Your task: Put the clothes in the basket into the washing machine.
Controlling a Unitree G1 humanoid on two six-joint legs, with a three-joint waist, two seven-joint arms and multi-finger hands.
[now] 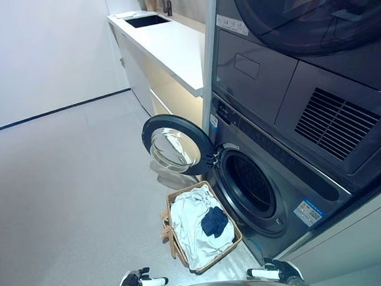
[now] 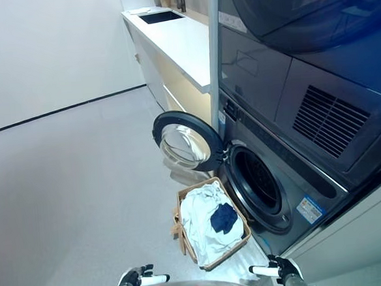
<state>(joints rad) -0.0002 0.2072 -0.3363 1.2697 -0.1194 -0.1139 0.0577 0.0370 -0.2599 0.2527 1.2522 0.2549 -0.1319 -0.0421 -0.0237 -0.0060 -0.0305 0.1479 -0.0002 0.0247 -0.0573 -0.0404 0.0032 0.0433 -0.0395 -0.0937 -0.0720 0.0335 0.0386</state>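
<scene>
A woven basket stands on the floor right in front of the washing machine. White clothes fill it, with a dark blue garment lying on top. The machine's round door hangs wide open to the left, and its dark drum opening shows. My left hand sits at the bottom edge, left of the basket, fingers straight, holding nothing. At the bottom right my right hand is also open and apart from the basket.
A dryer is stacked above the washer. A white counter with a sink runs along the wall behind the door. Grey floor stretches to the left up to a white wall.
</scene>
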